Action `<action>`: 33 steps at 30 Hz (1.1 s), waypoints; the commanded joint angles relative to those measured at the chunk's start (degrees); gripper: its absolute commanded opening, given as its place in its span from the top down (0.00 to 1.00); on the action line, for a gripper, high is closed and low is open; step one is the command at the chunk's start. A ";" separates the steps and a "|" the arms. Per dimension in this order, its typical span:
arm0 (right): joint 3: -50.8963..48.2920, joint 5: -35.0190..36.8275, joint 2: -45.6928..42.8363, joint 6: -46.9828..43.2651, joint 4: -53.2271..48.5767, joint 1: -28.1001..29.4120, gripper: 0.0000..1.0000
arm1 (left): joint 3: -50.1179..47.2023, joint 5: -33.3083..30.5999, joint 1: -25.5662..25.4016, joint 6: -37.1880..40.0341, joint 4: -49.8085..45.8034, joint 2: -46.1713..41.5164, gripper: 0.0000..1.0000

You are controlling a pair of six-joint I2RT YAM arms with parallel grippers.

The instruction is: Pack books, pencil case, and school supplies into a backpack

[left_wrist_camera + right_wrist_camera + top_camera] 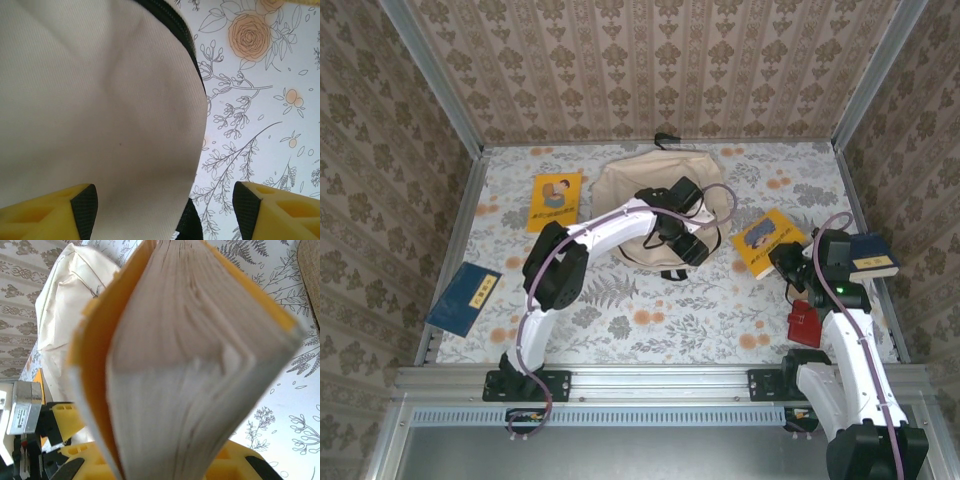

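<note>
As the left jaws gape astride the backpack (100, 100) edge, bare table (260, 125) adjoins.

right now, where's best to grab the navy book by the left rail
Probably the right long edge, coming down from above on that side. The navy book lies flat and thin, turned at an angle, with its left corner close to the rail. The right edge faces open table, so a finger could likely slip under it there.
</note>
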 commanded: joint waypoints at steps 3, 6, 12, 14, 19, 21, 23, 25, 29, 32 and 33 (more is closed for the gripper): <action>-0.02 -3.47 -1.66 -0.13 3.93 -0.29 0.90 | 1.91 2.96 1.57 6.19 -4.92 2.12 0.30; 0.03 -4.13 -1.26 -0.19 4.27 -0.29 0.90 | 1.40 2.62 1.62 6.61 -4.11 2.20 0.32; 0.11 -4.45 -0.40 0.32 4.80 -0.25 0.90 | 3.12 2.82 2.67 6.29 -4.12 4.54 0.39; 0.14 -4.39 -0.39 0.23 4.66 -0.29 0.89 | 3.86 3.52 3.09 5.90 -4.47 5.46 0.39; -0.02 -4.29 -0.14 0.15 4.79 -0.29 0.89 | 5.12 2.98 3.35 5.65 -5.31 6.88 0.48; -0.16 -4.52 0.14 0.21 5.28 -0.29 0.89 | 5.49 2.80 3.38 5.33 -5.42 7.11 0.57; -0.29 -5.17 0.55 0.15 5.75 -0.29 0.89 | 5.83 2.88 3.46 4.89 -5.42 7.08 0.62; -0.29 -5.74 0.91 0.13 6.19 -0.29 0.89 | 5.99 3.05 3.55 4.67 -5.34 6.61 0.67; -0.49 -5.94 1.25 -0.12 6.38 -0.29 0.90 | 6.13 3.70 3.87 4.40 -4.89 5.19 0.72; -0.76 -5.94 1.20 -0.21 6.45 -0.30 0.89 | 5.85 4.41 4.16 4.00 -4.46 4.10 0.76; -0.79 -5.99 1.25 -0.21 6.46 -0.29 0.89 | 5.83 4.54 4.29 3.88 -4.36 3.73 0.77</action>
